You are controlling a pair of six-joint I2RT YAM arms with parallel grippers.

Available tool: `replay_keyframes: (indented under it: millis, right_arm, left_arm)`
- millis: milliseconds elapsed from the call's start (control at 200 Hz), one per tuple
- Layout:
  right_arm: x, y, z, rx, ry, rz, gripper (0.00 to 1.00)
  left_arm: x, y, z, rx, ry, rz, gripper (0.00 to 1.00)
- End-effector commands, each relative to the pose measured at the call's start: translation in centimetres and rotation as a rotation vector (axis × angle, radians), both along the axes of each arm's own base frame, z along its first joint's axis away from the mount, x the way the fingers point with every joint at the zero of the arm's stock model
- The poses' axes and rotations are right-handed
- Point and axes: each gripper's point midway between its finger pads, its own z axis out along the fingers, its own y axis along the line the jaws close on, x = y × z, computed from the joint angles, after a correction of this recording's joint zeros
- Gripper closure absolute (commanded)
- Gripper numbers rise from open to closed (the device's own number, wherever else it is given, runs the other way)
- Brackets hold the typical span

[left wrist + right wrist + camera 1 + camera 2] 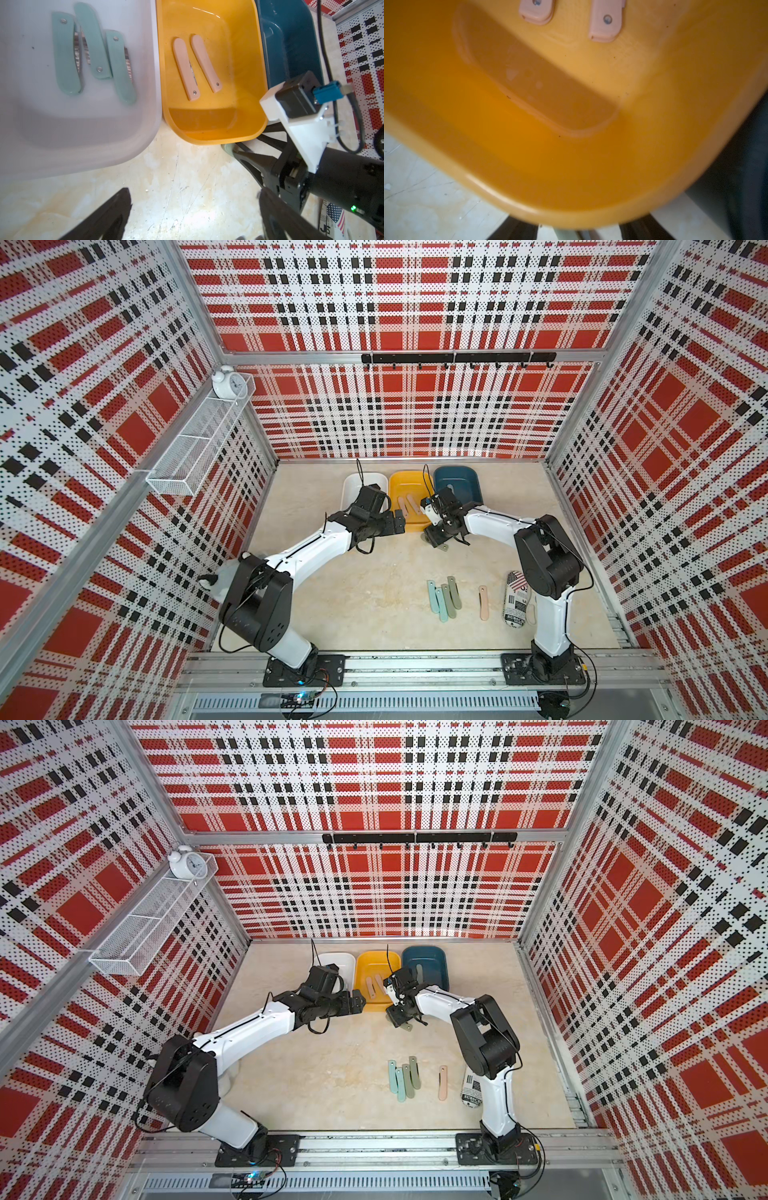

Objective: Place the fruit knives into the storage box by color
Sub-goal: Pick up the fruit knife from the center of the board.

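Five fruit knives (pixel 446 599) lie loose on the beige worktop (pixel 353 593) at the lower centre of both top views. Two mint and two sage-green ones make a tight, partly overlapping row, and one peach knife (pixel 483 603) lies apart to their right. Each is a slim flat handle with rounded ends and a rivet.

Three mint knives (pixel 93 41), serrated blades showing, lie in the white bin (pixel 83 124). Two peach ones (pixel 186 68) lie side by side in the yellow bin (pixel 207 141), and a teal bin (pixel 457 477) stands to its right.

A sixth knife, sage knife (pixel 445 548), lies just in front of the yellow bin. It sits between the right claw's (pixel 580 233) partly parted jaws, with gaps on either side. The left claw (pixel 193 207) hangs wide open and empty over bare worktop.

Red, black and white plaid walls enclose the cell. A newsprint cylinder (pixel 516 599) lies by the right arm.
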Motion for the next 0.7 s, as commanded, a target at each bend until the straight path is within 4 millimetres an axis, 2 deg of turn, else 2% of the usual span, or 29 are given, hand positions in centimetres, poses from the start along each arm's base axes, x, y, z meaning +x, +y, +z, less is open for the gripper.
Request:
replay_keyframes:
  millis: [0, 185, 286, 431, 496, 591, 696]
  right_arm:
    - [-1.7, -1.4, -2.8, -0.084, 0.063, -0.003, 0.40]
    - [-3.1, -2.0, -3.2, -0.085, 0.107, -0.014, 0.42]
    - [-3.6, -2.2, -3.2, -0.089, 0.125, -0.022, 0.47]
    - [-4.7, -4.1, -4.5, -0.164, 0.162, -0.073, 0.54]
    - [-5.0, -5.3, -4.9, -0.219, 0.167, -0.108, 0.62]
    - [-4.8, -5.8, -4.1, -0.229, 0.147, -0.142, 0.66]
    - [-4.1, -5.5, -1.9, -0.198, 0.112, -0.173, 0.68]
  left_arm:
    - [0.1, 0.3, 1.1, -0.017, -0.033, -0.009, 0.02]
    - [0.2, 0.6, 1.4, -0.020, -0.042, -0.010, 0.02]
    - [0.3, 0.6, 1.4, -0.021, -0.044, -0.011, 0.02]
    - [0.2, 1.2, 2.1, -0.024, -0.060, -0.002, 0.02]
    - [0.2, 1.6, 2.5, -0.027, -0.069, 0.005, 0.02]
    - [0.2, 1.8, 2.7, -0.030, -0.076, 0.007, 0.02]
    - [0.1, 1.8, 2.9, -0.035, -0.077, 0.003, 0.02]
